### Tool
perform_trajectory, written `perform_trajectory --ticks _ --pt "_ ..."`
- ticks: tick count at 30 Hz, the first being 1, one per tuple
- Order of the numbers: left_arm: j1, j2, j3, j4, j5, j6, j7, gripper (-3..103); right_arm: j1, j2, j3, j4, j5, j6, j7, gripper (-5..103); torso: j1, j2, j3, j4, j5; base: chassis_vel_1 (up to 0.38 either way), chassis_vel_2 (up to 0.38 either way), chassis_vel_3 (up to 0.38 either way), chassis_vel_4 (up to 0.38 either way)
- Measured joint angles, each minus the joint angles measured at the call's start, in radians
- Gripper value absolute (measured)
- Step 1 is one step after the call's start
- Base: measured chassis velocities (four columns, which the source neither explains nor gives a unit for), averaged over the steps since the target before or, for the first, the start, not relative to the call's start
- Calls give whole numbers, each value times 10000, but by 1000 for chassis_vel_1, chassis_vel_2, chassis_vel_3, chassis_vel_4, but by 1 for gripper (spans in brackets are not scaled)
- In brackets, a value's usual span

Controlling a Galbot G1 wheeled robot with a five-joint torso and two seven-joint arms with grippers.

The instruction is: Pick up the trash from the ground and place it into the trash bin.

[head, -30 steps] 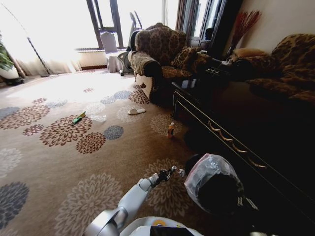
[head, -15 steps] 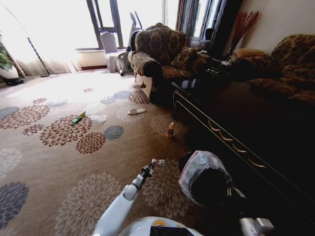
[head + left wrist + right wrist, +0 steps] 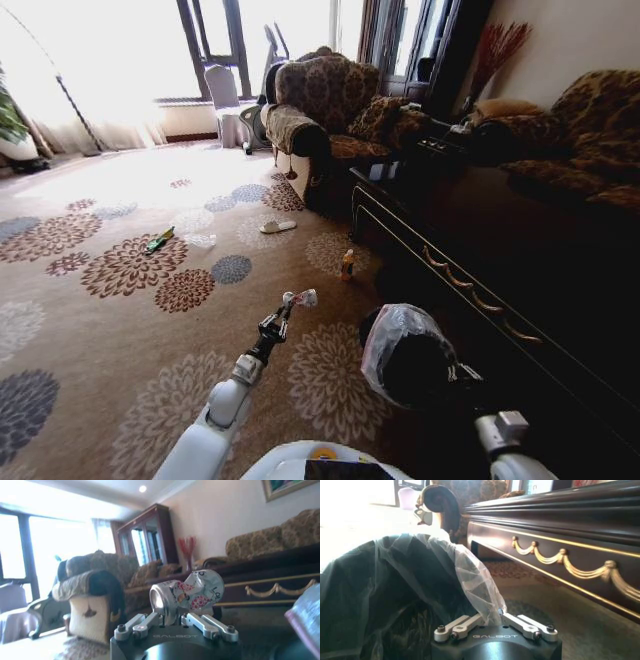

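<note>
Up close, the left claw (image 3: 174, 625) pinches a crushed can (image 3: 186, 594), while the right claw (image 3: 492, 624) clamps the trash bin (image 3: 395, 592) liner.

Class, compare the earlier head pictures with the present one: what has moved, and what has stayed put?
The left gripper, shut on a crushed can, has stretched forward and away from the trash bin. The right gripper, holding the bin's liner, shifted the bin leftward. The green wrapper and small bottle stayed on the carpet.
</note>
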Motion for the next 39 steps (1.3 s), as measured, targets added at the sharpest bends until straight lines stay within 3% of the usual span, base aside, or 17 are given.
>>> perform_trajectory --ticks 3,9,15,18,20,22,26,30,39 --pt "133 553 -102 -1008 -98 -72 378 14 888 -566 -793 -253 325 -319 281 1 0 0 1 9 4 0 0 0 0" --pt "-139 1251 -5 -1512 -44 -162 1057 14 2063 -1162 -1793 -594 558 -526 546 1 0 0 2 10 0 0 0 0 0" --pt "-783 2018 216 -1517 94 -133 1602 14 3112 -1835 -3028 -1123 693 -620 690 1 0 0 2 8 1 0 0 0 0" --pt "-1481 2839 436 -1322 20 -23 1972 14 4334 -2375 -4480 -1609 821 -733 797 1 0 -1 3 7 3 0 0 0 0" --pt "-1686 3059 508 -1266 -18 -22 2097 14 4711 -2516 -4867 -1713 845 -764 801 1 0 -1 3 7 5 0 0 0 0" --pt "-2218 3539 675 -1108 -136 -82 2365 14 5723 -2925 -5783 -1844 1080 -1062 821 1 1 -1 4 10 0 0 0 0 0" --pt "-2868 3953 822 -969 -271 -199 2628 14 6653 -3388 -6624 -1903 1432 -1360 830 1 1 -1 4 11 1 0 0 0 0" --pt "-4163 4506 1341 -750 -421 -480 3196 14 8086 -4258 -8083 -1899 2055 -2140 568 0 1 -1 3 6 4 0 0 0 0" --pt "-5716 4858 2565 -447 -173 -970 4224 14 9970 -4616 -9585 -1627 2541 -3388 900 0 1 -1 2 8 2 0 0 0 0"
